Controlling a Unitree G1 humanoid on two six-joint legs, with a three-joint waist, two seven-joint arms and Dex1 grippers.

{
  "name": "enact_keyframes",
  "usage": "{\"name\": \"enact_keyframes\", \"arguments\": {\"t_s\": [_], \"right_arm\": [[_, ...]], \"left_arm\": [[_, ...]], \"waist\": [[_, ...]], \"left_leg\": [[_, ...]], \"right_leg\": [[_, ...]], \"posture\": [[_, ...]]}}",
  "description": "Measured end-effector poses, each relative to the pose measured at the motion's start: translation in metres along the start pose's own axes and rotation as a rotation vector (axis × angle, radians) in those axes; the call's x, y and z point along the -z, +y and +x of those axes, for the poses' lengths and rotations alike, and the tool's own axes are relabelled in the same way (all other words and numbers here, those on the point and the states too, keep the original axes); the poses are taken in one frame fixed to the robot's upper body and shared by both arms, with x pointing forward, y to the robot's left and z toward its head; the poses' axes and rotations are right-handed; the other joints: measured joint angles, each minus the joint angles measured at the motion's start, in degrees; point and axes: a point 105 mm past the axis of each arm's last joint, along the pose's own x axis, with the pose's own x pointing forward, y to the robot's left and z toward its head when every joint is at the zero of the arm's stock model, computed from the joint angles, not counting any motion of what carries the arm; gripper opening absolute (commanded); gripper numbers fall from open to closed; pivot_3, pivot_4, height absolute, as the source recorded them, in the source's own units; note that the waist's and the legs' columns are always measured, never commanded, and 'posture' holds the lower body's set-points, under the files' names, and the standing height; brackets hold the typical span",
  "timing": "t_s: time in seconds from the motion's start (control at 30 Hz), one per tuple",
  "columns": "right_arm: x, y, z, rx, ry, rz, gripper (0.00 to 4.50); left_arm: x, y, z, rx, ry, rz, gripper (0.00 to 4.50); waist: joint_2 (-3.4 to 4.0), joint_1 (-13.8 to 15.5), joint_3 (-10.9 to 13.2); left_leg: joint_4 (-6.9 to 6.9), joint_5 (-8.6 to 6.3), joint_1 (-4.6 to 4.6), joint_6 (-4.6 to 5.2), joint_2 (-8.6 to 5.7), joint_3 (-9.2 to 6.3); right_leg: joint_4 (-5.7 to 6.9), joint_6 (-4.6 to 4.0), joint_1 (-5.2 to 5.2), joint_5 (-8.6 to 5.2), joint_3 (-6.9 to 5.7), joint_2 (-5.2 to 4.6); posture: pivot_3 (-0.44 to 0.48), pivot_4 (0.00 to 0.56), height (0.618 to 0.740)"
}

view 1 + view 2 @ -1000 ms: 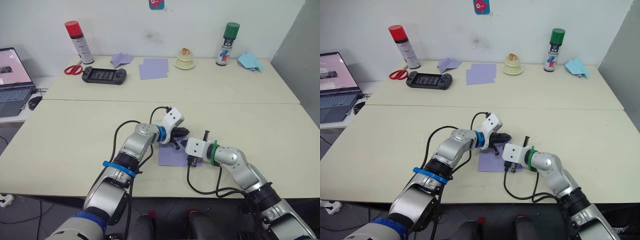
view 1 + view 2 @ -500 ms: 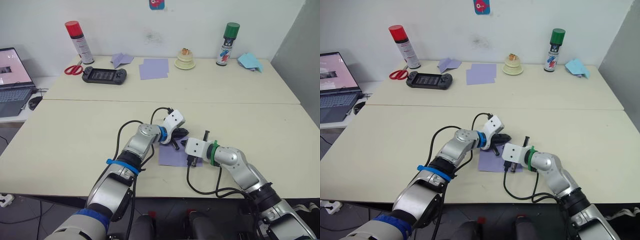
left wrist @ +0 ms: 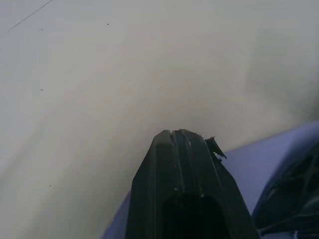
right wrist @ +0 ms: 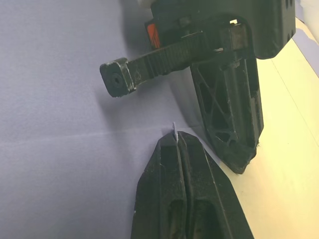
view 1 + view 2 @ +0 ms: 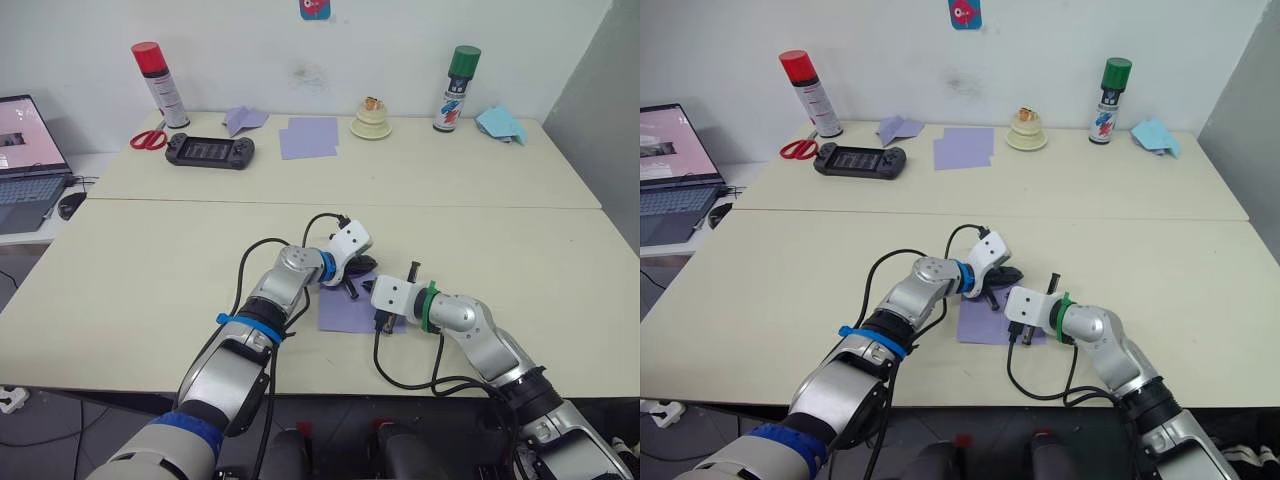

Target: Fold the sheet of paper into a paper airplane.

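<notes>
Sheet of paper [image 4: 55, 99] creased, both grippers [image 4: 178, 139] [image 3: 182, 134] pressed together, the right one pinching a bit of the paper.

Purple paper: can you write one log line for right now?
thin lavender-purple sheet of paper: flat on table | left gripper: shut, at far edge | right gripper: shut, over sheet | fold: not visible

We see the sheet of paper [image 5: 345, 312] lying flat near the front of the near table [image 5: 140, 290], a lavender rectangle. The left gripper [image 5: 362, 270] sits at its far edge; the right gripper [image 5: 372, 288] is over its right part, the two tips close together (finger state unreadable from here). On the far table [image 5: 470, 170]: red-capped spray can [image 5: 156, 84], scissors [image 5: 147, 139], game controller [image 5: 208, 151], folded lavender plane [image 5: 243, 119], two overlapping lavender sheets [image 5: 308, 137], green-capped spray can [image 5: 456, 87], light-blue folded paper [image 5: 500, 123]. Laptop [image 5: 27, 160] at far left.
</notes>
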Motion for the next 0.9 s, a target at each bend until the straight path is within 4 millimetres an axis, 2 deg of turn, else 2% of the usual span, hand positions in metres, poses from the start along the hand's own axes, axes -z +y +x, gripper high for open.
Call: {"name": "enact_keyframes", "arguments": {"t_s": [0.1,0.17,0.37,0.67,0.83,0.9], "right_arm": [[0.000,0.000,0.001,0.001,0.002,0.013,0.02],[-0.001,0.000,0.001,0.003,0.002,0.035,0.38],[-0.007,0.000,-0.003,-0.019,-0.017,0.124,2.20],[-0.026,0.021,-0.005,-0.162,-0.093,0.437,2.20],[-0.030,0.002,-0.022,-0.146,-0.156,0.536,2.20],[-0.032,-0.006,-0.026,-0.134,-0.184,0.579,1.82]], "left_arm": [[0.001,0.001,0.001,-0.009,-0.002,0.015,0.00],[0.002,0.001,0.001,-0.010,-0.007,0.023,0.00],[0.002,0.001,0.001,-0.011,-0.006,0.024,0.00],[0.002,0.001,0.002,-0.009,-0.006,0.041,0.00],[0.003,0.000,0.002,-0.006,-0.001,0.074,0.00],[0.004,0.001,0.002,-0.006,-0.001,0.076,0.00]], "waist": [[-0.01,0.0,0.0],[-0.01,0.0,0.0],[-0.01,0.0,-0.1],[-0.02,0.0,0.0],[-0.02,0.0,0.0],[-0.02,0.0,0.0]], "left_leg": [[0.01,0.00,0.03,0.00,0.01,0.00],[0.01,0.00,0.03,0.01,0.01,-0.01],[0.00,0.00,0.06,0.01,0.01,-0.01],[0.03,0.01,0.00,0.02,0.00,-0.02],[0.02,0.01,-0.01,0.02,0.00,-0.02],[0.01,0.01,0.00,0.03,0.01,-0.04]], "right_leg": [[0.01,0.00,0.02,0.00,0.00,0.00],[0.01,0.00,0.03,0.00,0.00,0.00],[0.02,0.00,0.05,0.00,-0.01,0.01],[0.02,0.00,0.01,0.00,-0.02,0.00],[0.00,0.01,0.00,0.00,-0.02,-0.02],[0.01,0.01,0.00,0.00,-0.04,-0.01]], "posture": [[0.000,0.150,0.740],[0.000,0.150,0.740],[0.000,0.150,0.740],[0.000,0.150,0.740],[0.000,0.150,0.740],[0.000,0.150,0.740]]}}
